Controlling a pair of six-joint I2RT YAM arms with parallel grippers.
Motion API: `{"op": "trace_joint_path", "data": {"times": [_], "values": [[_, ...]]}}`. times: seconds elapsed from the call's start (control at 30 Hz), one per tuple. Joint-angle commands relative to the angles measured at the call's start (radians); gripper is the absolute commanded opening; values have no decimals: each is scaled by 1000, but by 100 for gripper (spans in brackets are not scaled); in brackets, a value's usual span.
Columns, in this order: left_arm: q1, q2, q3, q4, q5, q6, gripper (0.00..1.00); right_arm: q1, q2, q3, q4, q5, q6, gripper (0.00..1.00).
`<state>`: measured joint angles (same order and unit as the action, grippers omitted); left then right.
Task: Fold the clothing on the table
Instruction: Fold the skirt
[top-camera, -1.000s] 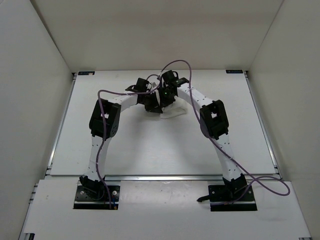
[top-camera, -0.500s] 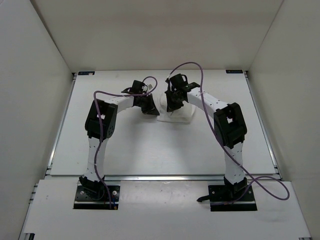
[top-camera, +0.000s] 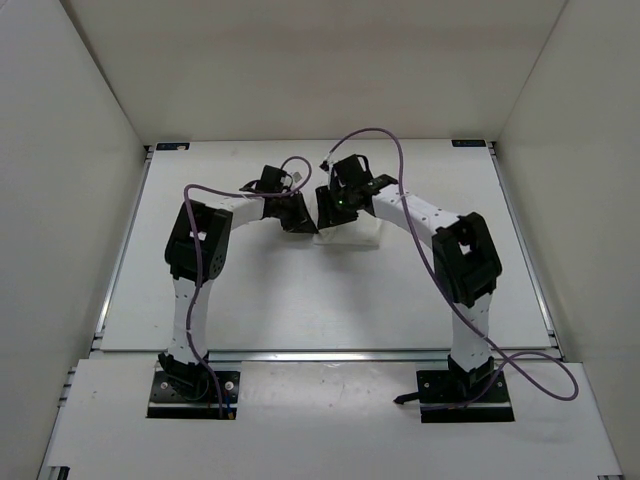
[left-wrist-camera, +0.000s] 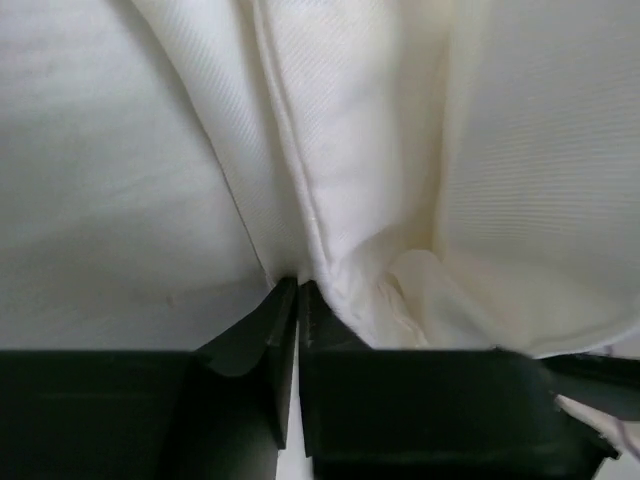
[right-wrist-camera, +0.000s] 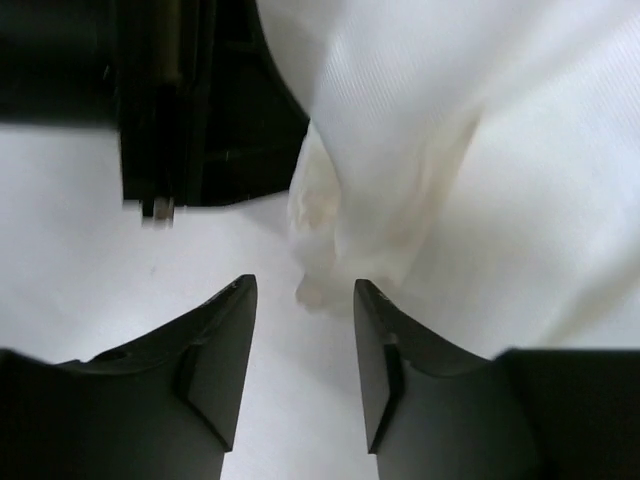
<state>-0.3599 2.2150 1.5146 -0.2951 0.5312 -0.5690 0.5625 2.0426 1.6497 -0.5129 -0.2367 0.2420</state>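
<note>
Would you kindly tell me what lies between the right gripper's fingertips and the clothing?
Almost nothing. In the right wrist view the right gripper stands open over bare table, with the bunched corner of the clothing just at its mouth, unclamped.

The clothing (left-wrist-camera: 380, 150) is showing as thin white cloth, matt and finely ribbed. Under the clothing, the worktop (top-camera: 300, 300) is looking smooth, matt white, its edge rails (top-camera: 330, 353) gleaming dully as metal. Beside the clothing, the jaws of the left gripper (left-wrist-camera: 298, 292) and right gripper (right-wrist-camera: 303, 286) are showing smooth black plastic.
</note>
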Motion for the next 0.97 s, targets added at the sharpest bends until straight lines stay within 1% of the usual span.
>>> {"op": "trace_joint_path", "data": {"times": [0.0, 0.03, 0.07, 0.1, 0.13, 0.2, 0.3, 0.4, 0.43, 0.47, 0.5, 0.53, 0.6, 0.63, 0.67, 0.7, 0.77, 0.8, 0.87, 0.9, 0.93], "values": [[19, -106, -70, 33, -4, -21, 20, 4, -218, -86, 134, 37, -1, 42], [32, -124, -105, 57, 1, -31, 29, -6, -238, -129, 163, 45, 6, 44], [39, -136, -141, 71, 6, -40, 33, -16, -296, -178, 192, 46, 13, 44], [50, -173, -189, 106, 19, -52, 39, -42, -346, -230, 224, 50, 20, 46], [62, -199, -211, 122, 29, -72, 43, -56, -373, -257, 243, 45, 26, 46], [82, -253, -283, 171, 44, -101, 46, -105, -448, -358, 313, 11, 55, 48], [113, -328, -398, 249, 82, -135, 47, -163, -489, -433, 344, -38, 86, 49], [133, -406, -451, 281, 127, -144, 51, -200, -509, -482, 358, -64, 111, 49], [144, -443, -473, 286, 147, -156, 68, -200, -518, -493, 364, -64, 114, 49], [145, -480, -497, 283, 160, -157, 99, -202, -518, -505, 358, -67, 108, 49], [151, -494, -516, 312, 185, -155, 99, -213, -527, -514, 361, -76, 111, 49], [162, -532, -524, 307, 208, -137, 99, -219, -530, -518, 349, -73, 106, 49], [159, -589, -515, 202, 219, -88, 99, -220, -536, -530, 332, -70, 103, 50], [160, -600, -501, 157, 201, -36, 99, -223, -545, -533, 320, -61, 94, 50], [153, -606, -464, 57, 178, 31, 98, -230, -550, -544, 324, -52, 95, 50], [145, -612, -434, -52, 143, 90, 99, -236, -550, -571, 333, -61, 92, 50], [134, -620, -398, -164, 37, 159, 99, -242, -562, -590, 359, -70, 102, 50], [124, -633, -395, -218, 8, 187, 99, -246, -570, -600, 373, -72, 105, 52], [112, -658, -413, -260, -90, 233, 98, -237, -553, -590, 376, -61, 99, 54], [105, -667, -421, -285, -120, 244, 99, -225, -538, -573, 352, -46, 86, 54], [102, -676, -425, -306, -176, 235, 99, -196, -518, -521, 324, -2, 62, 54]]}}
